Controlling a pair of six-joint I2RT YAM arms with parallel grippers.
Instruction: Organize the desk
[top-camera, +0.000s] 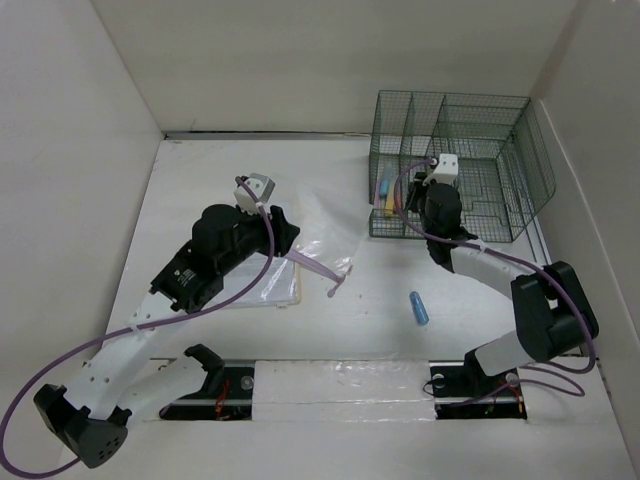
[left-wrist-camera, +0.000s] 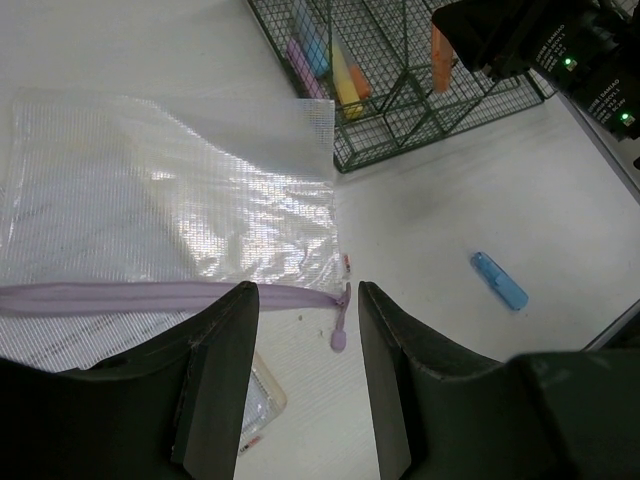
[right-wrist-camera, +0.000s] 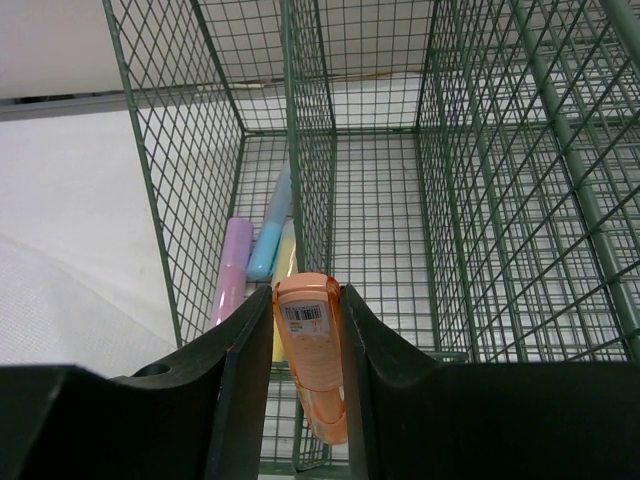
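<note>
The desk (top-camera: 340, 330) – a plain white tabletop walled by white panels – fills the scene, with both arm bases at its near edge. A green wire-mesh organizer rack (top-camera: 500, 150) stands in the far right corner.

The left gripper (left-wrist-camera: 307, 295) hovers over the left half of the desk, jaws moderately apart with nothing between them. Below it lies a clear mesh zip pouch (left-wrist-camera: 170, 190), flat on the desk. The pouch's lilac zipper (left-wrist-camera: 150, 297) runs along its near edge, and the zipper pull (left-wrist-camera: 339, 330) lies on the desk in line with the gap between the fingers. A corner of a clear flat case (left-wrist-camera: 266, 395) shows beside the left finger.

The right gripper (right-wrist-camera: 306, 300) is at the near wall of the rack, clamped on an orange highlighter (right-wrist-camera: 312, 360) with a barcode label. The highlighter sits in line with a wire divider; which compartment it is over cannot be told. In the narrow left compartment lie a pink highlighter (right-wrist-camera: 234, 270), a blue one (right-wrist-camera: 268, 245) and a yellow one (left-wrist-camera: 345, 85), side by side.

A loose blue highlighter (top-camera: 419, 308) lies on the bare desk, near of the rack – between the two arms.
</note>
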